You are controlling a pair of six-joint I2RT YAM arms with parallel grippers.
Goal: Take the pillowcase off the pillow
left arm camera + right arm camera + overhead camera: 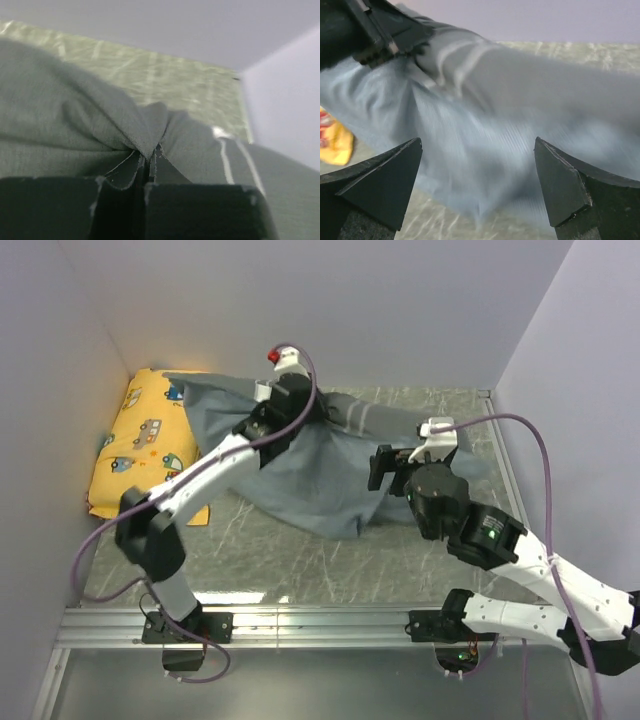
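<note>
Left wrist view: left gripper (148, 184) clamped on a bunched fold of the pillowcase (75, 125), holding it up off the table (250, 560); right gripper (477, 142) gapes just short of the cloth; pillow visible at left in the top view, so case looks mostly off.

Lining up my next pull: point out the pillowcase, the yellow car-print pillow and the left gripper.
pillowcase (310, 490): top view, draped middle.
yellow car-print pillow (140, 445): top view, printed face.
left gripper (148, 182): left wrist view, between shut jaws.
</note>
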